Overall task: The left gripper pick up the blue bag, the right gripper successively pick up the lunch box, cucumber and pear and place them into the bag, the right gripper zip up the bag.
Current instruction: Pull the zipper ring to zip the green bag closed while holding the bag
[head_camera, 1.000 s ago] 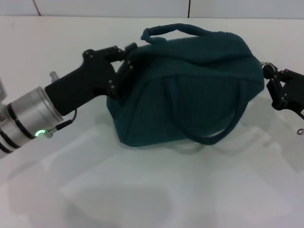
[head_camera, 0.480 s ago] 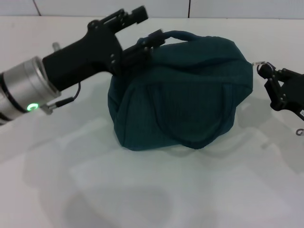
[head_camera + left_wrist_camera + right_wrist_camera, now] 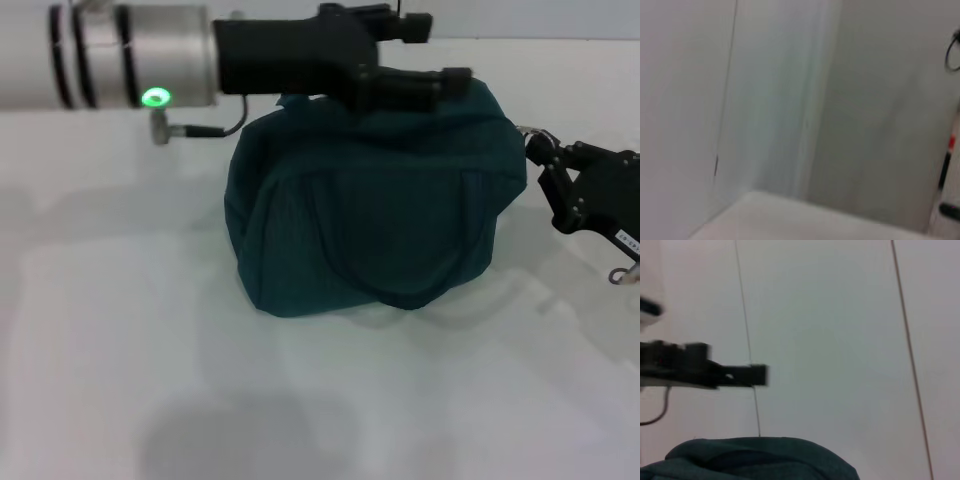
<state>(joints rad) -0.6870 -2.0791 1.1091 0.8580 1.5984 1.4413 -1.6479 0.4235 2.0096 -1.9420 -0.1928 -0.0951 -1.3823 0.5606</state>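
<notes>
- The blue bag (image 3: 375,200) sits at the middle of the white table (image 3: 300,400) in the head view, its long axis running from nine o'clock to three o'clock, bulging and rounded.
- One soft loop handle (image 3: 400,285) hangs down the near face of the bag, curving toward six o'clock.
- The bag's top seam looks drawn closed from this angle; nothing inside it shows, so its contents cannot be told.
- The left gripper (image 3: 435,55) reaches in from ten o'clock, level over the bag's upper edge, pointing toward three o'clock.
- Its two fingers (image 3: 420,85) are parted, one above the other; the lower one lies on or just over the bag's top fabric, and contact cannot be told.
- A green light (image 3: 153,97) glows on its silver wrist.
- The right gripper (image 3: 545,165) is at three o'clock, at the bag's end, its fingers pointing toward nine o'clock.
- Those fingers are pinched; a silver ring (image 3: 530,131) shows right at their tips.
- A small white label (image 3: 628,240) sits on the right gripper; its writing is unreadable.
- The right wrist view shows the bag's top (image 3: 755,460) and the left gripper (image 3: 757,375) above it, against a pale wall.
</notes>
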